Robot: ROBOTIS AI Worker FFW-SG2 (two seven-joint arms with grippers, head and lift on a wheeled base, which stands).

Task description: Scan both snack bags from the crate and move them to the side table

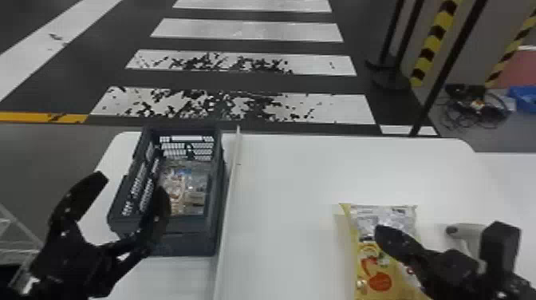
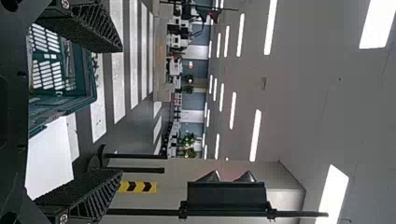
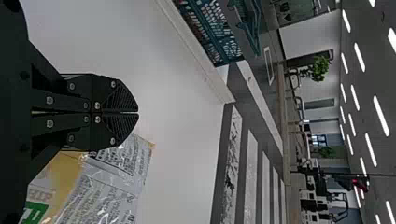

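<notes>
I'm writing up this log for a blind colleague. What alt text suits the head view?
A yellow snack bag lies on a white table, the right tool over it; across a raised strip to its left, the open left tool hangs by a dark crate with plastic-wrapped contents. Beyond, white stripes cross a dark floor.

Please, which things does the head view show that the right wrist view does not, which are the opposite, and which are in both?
Head view: the open left gripper, the pale scanner on the table, and the black-and-yellow striped post.

Right wrist view: ceiling lights and green plants.

Both: the right gripper, shut, the yellow snack bag, the crate and the white table.
</notes>
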